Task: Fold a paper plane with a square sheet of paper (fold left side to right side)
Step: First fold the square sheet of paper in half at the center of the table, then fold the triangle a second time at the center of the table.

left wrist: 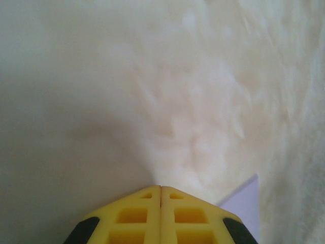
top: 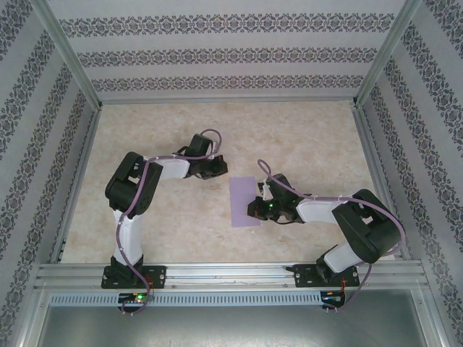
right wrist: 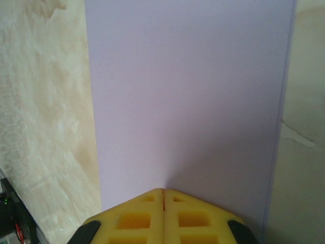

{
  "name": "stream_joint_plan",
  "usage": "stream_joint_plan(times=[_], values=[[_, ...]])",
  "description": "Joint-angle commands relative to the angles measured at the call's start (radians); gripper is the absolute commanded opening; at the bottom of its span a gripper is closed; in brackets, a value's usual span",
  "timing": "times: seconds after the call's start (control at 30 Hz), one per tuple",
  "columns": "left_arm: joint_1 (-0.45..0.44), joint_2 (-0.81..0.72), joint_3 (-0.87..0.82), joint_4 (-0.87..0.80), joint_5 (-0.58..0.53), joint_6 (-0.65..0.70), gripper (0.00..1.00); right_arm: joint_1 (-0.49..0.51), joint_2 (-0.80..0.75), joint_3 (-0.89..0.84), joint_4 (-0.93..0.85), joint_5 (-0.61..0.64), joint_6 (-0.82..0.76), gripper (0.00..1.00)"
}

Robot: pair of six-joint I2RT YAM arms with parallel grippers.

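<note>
L side: left fingers (left wrist: 136,217), yellow pads w/ square pockets, pressed together, empty, tips low over the marbled beige counter (left wrist: 152,101) by a corner of the sheet of paper (top: 244,203). It lies mid-counter btwn the arms: thin, smooth, lavender, a tall rectangle, so left-to-right fold prob made. The right fingers (right wrist: 193,218), also pressed together, rest on it. Next: prob crease firmly w/o dragging
</note>
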Motion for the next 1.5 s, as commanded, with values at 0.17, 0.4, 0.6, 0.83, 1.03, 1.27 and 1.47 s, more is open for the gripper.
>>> stream_joint_plan(times=[0.17,0.4,0.6,0.83,1.03,1.27,1.47], values=[[0.003,-0.104,-0.001,-0.084,-0.036,0.059,0.03,0.004,0.038,-0.082,-0.119,0.067,0.052,0.0],[-0.087,-0.237,-0.147,-0.054,0.016,-0.006,0.03,0.009,0.044,-0.082,-0.085,0.07,0.064,0.0],[-0.195,-0.208,-0.192,0.004,0.026,-0.072,0.03,0.01,0.061,-0.081,-0.078,0.078,0.061,0.0],[-0.221,-0.137,-0.19,0.007,-0.029,-0.093,0.03,0.02,0.069,-0.067,-0.066,0.058,0.063,0.0],[-0.222,-0.12,-0.204,-0.007,-0.049,-0.084,0.03,0.021,0.072,-0.051,-0.065,0.051,0.061,0.0],[-0.235,-0.121,-0.245,-0.006,-0.052,-0.087,0.03,0.008,-0.027,0.016,-0.084,-0.011,0.063,0.16],[-0.251,-0.134,-0.281,0.007,-0.061,-0.104,0.03,-0.062,-0.187,0.052,-0.252,0.0,0.003,0.3]])
